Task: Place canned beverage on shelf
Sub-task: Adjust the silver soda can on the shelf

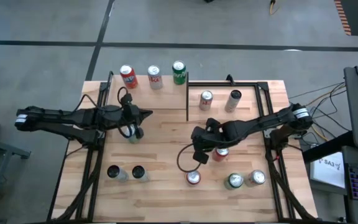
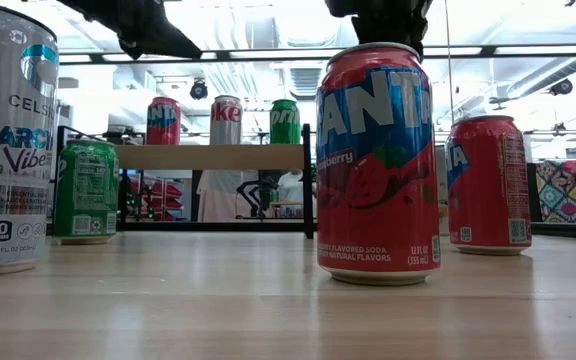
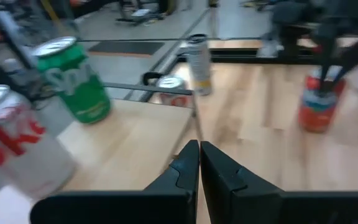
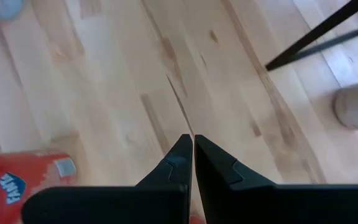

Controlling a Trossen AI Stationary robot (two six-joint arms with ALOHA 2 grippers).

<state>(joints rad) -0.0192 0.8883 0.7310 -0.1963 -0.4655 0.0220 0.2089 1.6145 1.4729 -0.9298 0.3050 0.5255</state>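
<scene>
Nearest the bench [image 1: 166, 193] front edge: two cans at front left [image 1: 125, 173], a red-topped can [image 1: 193, 178] at front centre, and a pair [image 1: 245, 180] at front right. In the low view a Fanta can [image 2: 378, 165] stands closest, with a Celsius can [image 2: 6, 140] at the left edge and a second red can [image 2: 488, 185] behind at right.

Right end effector [image 1: 199, 157]: fingers together, holding nothing, tip pointing down over bare bench. A red Fanta can [image 1: 221, 153] stands just beside it, on its right-arm side; the right wrist view shows that can's top [image 4: 17, 186] at the far left edge, away from the closed fingers [image 4: 182, 165], not touching as far as I can tell.

Left end effector [image 1: 146, 113]: fingers together [image 3: 194, 168], empty, held mid-bench at the shelf's near edge and pointing toward the centre. A can [image 1: 133, 133] stands just in front of that arm.

Shelf [image 1: 166, 96], far left of bench: three cans on it in a row, red [image 1: 128, 76], Coke-type silver [image 1: 155, 77], green Sprite [image 1: 178, 72], all upright. All three are well apart from the right end effector; the Sprite can [image 3: 73, 81] sits nearer the left one.

Far right, beyond the shelf: two more cans, one [image 1: 206, 99] upright and one slim silver [image 1: 234, 100].
</scene>
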